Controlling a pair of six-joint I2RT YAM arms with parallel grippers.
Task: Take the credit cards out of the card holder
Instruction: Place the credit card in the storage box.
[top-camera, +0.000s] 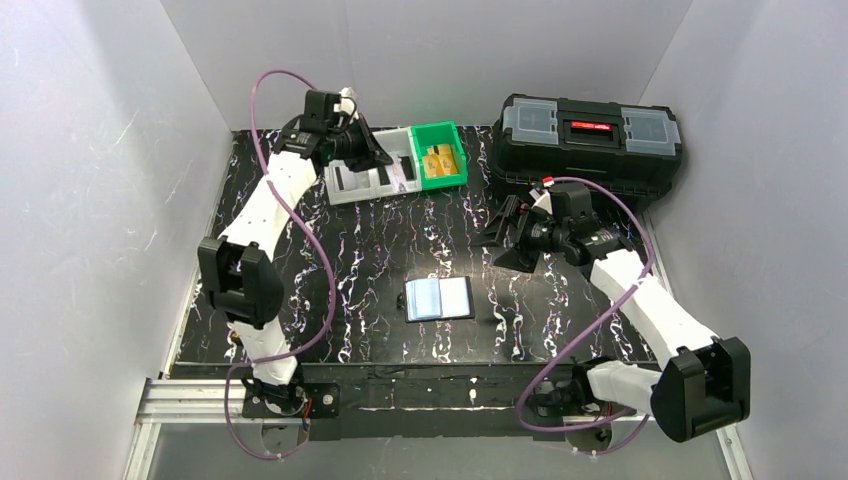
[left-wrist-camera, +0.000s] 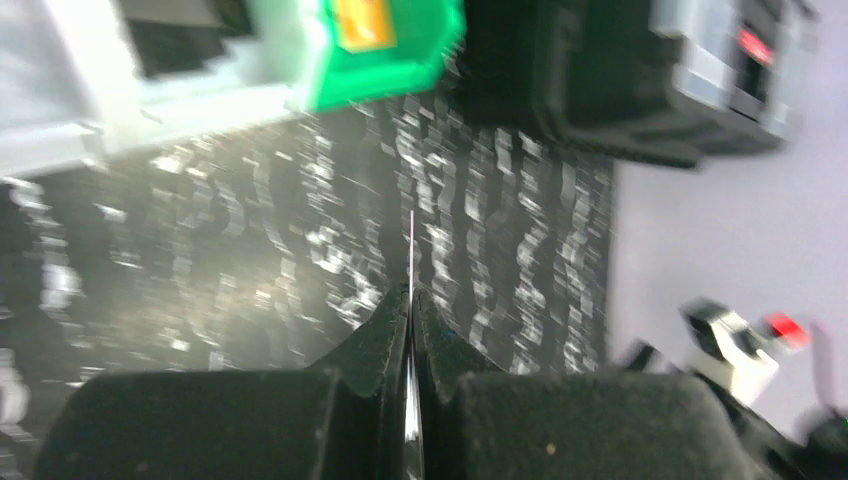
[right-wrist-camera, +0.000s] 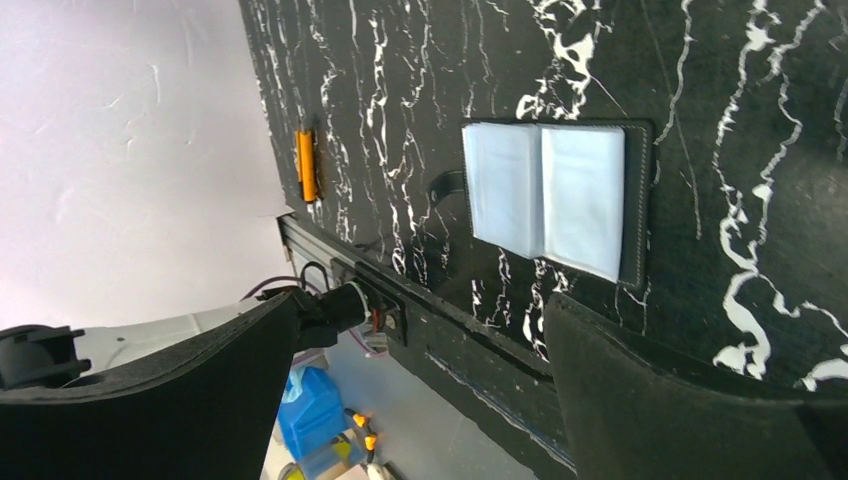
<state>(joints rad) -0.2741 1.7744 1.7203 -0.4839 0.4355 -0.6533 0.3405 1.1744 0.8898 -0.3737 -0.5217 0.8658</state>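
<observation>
The card holder (top-camera: 438, 298) lies open and flat on the black marbled table, its pale blue-grey pockets facing up; the right wrist view shows the card holder (right-wrist-camera: 555, 195) too. My left gripper (left-wrist-camera: 411, 295) is shut on a thin credit card (left-wrist-camera: 411, 250), seen edge-on as a pale line sticking out past the fingertips. In the top view my left gripper (top-camera: 375, 152) hangs over the grey bin at the back. My right gripper (top-camera: 505, 235) is open and holds nothing, above the table to the right of and behind the holder. Gold-orange credit cards (top-camera: 440, 160) lie in the green bin.
A grey bin (top-camera: 365, 178) and a green bin (top-camera: 458, 150) stand side by side at the back. The big black toolbox (top-camera: 590, 135) fills the back right corner, just behind my right arm. White walls close in the table on three sides.
</observation>
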